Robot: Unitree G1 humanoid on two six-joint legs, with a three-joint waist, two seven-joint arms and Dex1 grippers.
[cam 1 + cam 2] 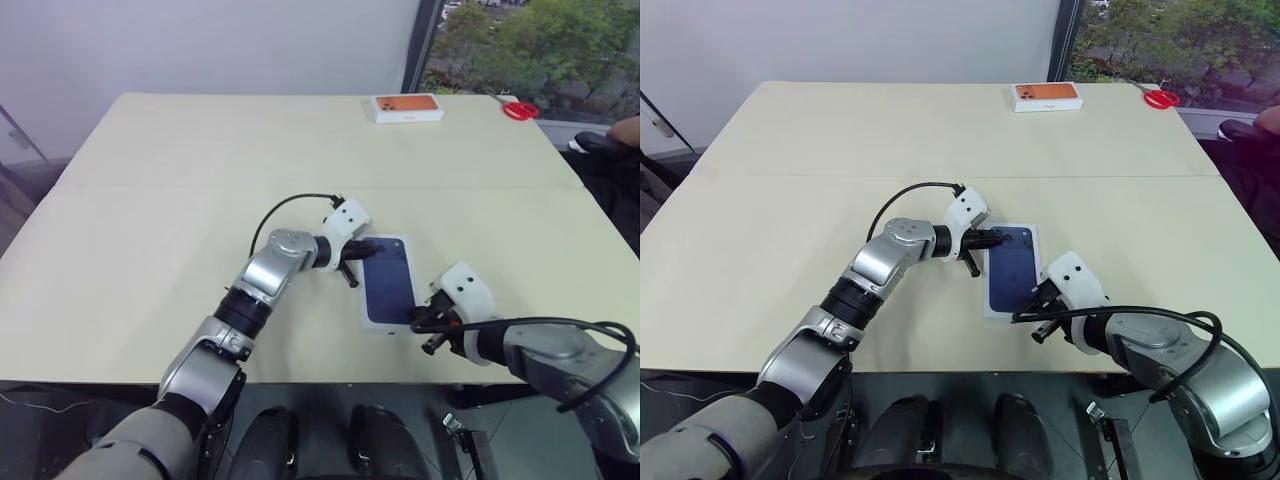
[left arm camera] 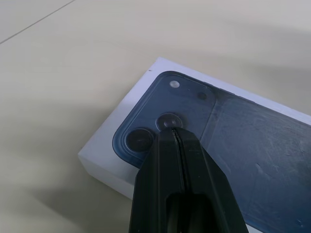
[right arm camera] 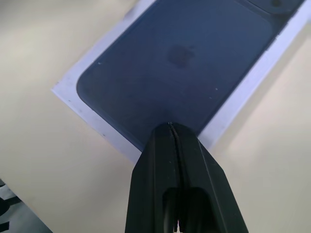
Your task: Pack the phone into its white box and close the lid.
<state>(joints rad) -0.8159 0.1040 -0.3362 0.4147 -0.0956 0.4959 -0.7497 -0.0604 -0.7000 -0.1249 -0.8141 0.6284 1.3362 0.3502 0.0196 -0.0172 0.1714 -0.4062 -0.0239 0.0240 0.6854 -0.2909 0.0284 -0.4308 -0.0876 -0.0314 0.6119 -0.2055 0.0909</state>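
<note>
The lid (image 1: 390,290), white with a dark-blue phone back printed on it, lies flat on the table near the front edge and covers the white box. The phone is hidden. My left gripper (image 1: 373,247) is shut, and its tips rest over the lid's far end by the printed camera lenses (image 2: 146,138). My right gripper (image 1: 414,319) is also shut, its tips at the lid's near end, over the white border (image 3: 121,145). Neither gripper holds anything.
An orange-topped box (image 1: 408,107) sits at the far edge of the cream table (image 1: 150,200). Red scissors (image 1: 519,110) lie at the far right corner. A dark chair or a person's arm (image 1: 612,145) is at the table's right side.
</note>
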